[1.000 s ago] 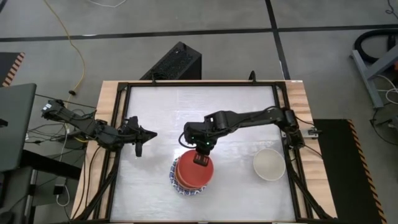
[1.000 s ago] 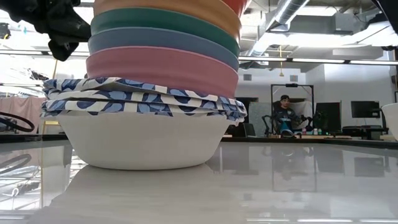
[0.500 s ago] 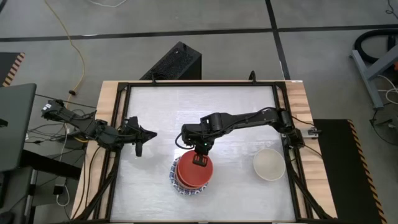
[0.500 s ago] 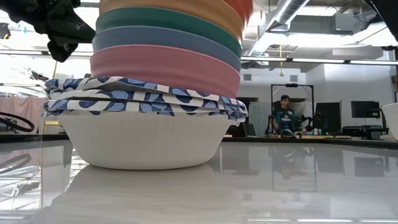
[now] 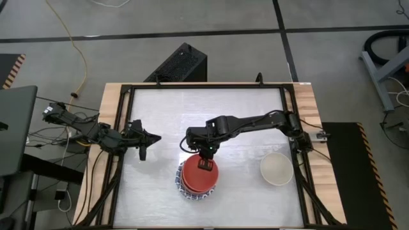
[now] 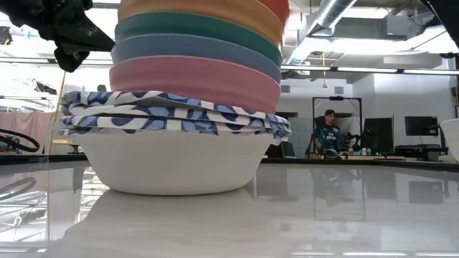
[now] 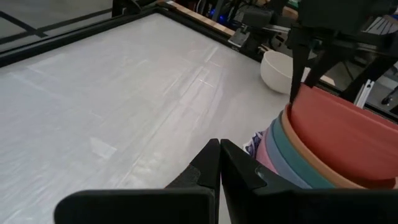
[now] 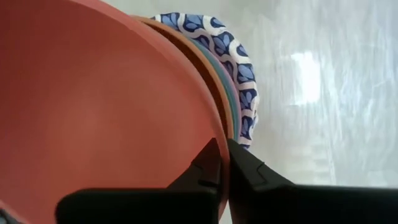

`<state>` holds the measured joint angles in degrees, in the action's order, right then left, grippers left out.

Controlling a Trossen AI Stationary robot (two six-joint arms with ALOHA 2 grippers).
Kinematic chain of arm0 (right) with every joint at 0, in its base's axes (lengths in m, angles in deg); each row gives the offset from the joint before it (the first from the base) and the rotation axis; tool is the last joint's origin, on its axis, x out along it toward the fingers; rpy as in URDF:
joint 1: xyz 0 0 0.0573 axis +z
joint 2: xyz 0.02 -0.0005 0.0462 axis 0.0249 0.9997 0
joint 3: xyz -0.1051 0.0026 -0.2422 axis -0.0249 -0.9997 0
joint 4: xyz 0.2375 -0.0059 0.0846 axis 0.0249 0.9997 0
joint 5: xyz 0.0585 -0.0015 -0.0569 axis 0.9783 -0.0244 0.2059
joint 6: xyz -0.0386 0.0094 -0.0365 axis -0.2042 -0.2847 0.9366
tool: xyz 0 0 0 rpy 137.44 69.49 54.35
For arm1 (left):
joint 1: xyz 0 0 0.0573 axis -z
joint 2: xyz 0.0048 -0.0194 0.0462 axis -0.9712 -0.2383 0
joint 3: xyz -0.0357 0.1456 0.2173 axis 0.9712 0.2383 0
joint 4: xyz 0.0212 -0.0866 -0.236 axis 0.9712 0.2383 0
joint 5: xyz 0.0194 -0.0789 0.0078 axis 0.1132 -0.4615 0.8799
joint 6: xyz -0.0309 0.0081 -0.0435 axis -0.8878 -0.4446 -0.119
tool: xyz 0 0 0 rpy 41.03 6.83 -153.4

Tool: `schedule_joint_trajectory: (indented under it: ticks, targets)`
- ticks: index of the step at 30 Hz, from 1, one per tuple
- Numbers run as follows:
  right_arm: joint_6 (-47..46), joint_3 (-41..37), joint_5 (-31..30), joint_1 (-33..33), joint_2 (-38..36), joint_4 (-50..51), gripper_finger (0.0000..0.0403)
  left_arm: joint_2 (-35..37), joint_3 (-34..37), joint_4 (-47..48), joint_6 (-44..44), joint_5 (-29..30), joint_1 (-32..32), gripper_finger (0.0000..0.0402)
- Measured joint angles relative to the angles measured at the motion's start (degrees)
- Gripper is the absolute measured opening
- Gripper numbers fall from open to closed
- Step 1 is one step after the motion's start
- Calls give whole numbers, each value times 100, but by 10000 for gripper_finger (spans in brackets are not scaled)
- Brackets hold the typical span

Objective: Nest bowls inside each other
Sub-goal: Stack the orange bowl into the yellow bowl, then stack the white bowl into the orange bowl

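Note:
A stack of nested bowls [image 5: 198,181] stands near the table's front middle on its white bottom bowl [image 6: 168,163]. Above that come blue-patterned rims [image 6: 172,116], then pink [image 6: 193,80], dark blue [image 6: 193,54], teal [image 6: 193,32] and orange. A red bowl [image 8: 93,118] sits on top. My right gripper [image 5: 206,165] is shut on the red bowl's rim. A cream bowl [image 5: 277,168] stands alone to the right. My left gripper [image 5: 144,144] hovers shut, left of the stack, holding nothing. My right gripper has the red bowl's rim [image 8: 219,138] on its far side, one finger inside the bowl and one outside. The fingers come from above, slanting down from the far side. The red bowl sits nested in the orange bowl on top of the stack.
A black metal frame [image 5: 192,85] borders the white table top. Bare table lies behind the stack and to both its sides. In the low view, a seated person [image 6: 328,132] shows in the room far behind the table.
The whole stack has slid a little toward the table's right edge, staying upright, with my right gripper still on the red bowl's rim. My left arm has kept still.

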<state>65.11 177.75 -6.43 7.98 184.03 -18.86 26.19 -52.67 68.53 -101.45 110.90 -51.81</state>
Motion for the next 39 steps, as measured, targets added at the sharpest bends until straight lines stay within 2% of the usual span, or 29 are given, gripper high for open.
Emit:
schedule_joint_trajectory:
  ticks: [14,29,33,39]
  targets:
    - [192,0,163,6,0,0,64,0,0,2,0,0,0,0]
    - [236,-2,323,-8,0,-101,194,0,0,-83,3,0,0,0]
    - [236,-2,310,-44,0,-103,213,0,0,-85,2,0,0,0]
    - [209,-2,249,-114,0,-107,219,-1,0,-87,0,-2,0,0]
